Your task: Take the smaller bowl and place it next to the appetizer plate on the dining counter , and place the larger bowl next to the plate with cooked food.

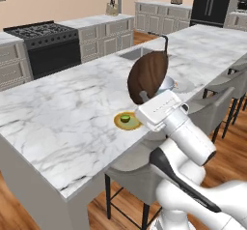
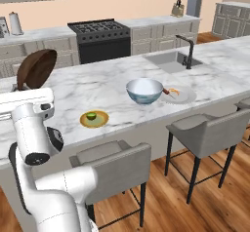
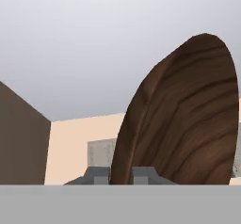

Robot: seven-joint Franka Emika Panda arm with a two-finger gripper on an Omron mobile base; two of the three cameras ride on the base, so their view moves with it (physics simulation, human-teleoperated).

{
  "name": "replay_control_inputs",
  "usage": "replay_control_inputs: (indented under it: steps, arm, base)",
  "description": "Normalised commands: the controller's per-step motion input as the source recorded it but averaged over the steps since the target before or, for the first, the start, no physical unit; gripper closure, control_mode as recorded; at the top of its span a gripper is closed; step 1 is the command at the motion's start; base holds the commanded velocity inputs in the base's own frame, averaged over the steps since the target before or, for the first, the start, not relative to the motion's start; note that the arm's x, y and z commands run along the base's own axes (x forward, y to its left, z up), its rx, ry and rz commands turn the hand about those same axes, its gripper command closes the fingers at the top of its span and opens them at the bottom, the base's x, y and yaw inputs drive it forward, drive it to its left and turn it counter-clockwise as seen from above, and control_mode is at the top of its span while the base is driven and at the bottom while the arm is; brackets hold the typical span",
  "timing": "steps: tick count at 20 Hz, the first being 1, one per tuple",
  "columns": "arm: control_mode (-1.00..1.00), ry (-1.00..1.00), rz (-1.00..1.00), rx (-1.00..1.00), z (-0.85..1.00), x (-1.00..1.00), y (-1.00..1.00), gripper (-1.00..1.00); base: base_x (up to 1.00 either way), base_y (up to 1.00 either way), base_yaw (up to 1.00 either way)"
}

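up near the centre of the left base view, smaller bowl [image 1: 148, 77] held on edge, rim pinched in the closed pincer [image 1: 143, 97] just below it. same bowl [image 2: 36, 68] at the left edge of the right base view, standing above the white hand, lifted clear of the tabletop [image 2: 112, 87]. seen in the hand view as a tall brown wood-grained oval [image 3: 183, 119] right of centre, its lower rim wedged between the two grey finger tips [image 3: 145, 175] at the bottom.

lower down, appetizer plate [image 2: 94, 118] yellow, with a green piece on it, flat on the tabletop near its front edge, left of centre in the right base view; below and left of the raised bowl in the left base view [image 1: 127, 120]. larger bowl [image 2: 144, 90] upright near the centre of the right base view, well apart from the brown one; mostly hidden behind the brown bowl in the left base view. touching or just beside its right, a pale plate [image 2: 180, 94] with an orange bit. sink [image 2: 172, 61] and black faucet [image 2: 186, 50] further back at upper right. grey stools [image 2: 207, 125] along the front edge at lower right. black stove [image 2: 100, 40] against the far wall, top centre.
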Motion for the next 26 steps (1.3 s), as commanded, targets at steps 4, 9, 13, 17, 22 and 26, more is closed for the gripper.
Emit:
replay_control_inputs:
  steps: [4, 9, 13, 17, 22, 26]
  arm:
    - [-1.00, -0.07, -0.34, -0.47, -0.33, -0.15, 0.05, 1.00]
    - [-1.00, 0.04, -0.06, -0.57, -0.14, -0.20, -0.34, 1.00]
    - [-1.00, 0.28, -0.15, -0.57, 0.16, -0.19, -0.66, 1.00]
    - [-1.00, 0.51, -0.21, -0.62, 0.56, -0.10, -0.76, 1.00]
    - [-1.00, 0.57, -0.21, -0.71, 0.41, -0.10, -0.66, 1.00]
    - [-1.00, 0.60, -0.10, -0.70, -0.08, -0.03, -0.08, 1.00]
  base:
    - [0.00, 0.00, 0.00]
    - [0.00, 0.00, 0.00]
    - [0.00, 0.00, 0.00]
    - [0.00, 0.00, 0.00]
    - [0.00, 0.00, 0.00]
    - [0.00, 0.00, 0.00]
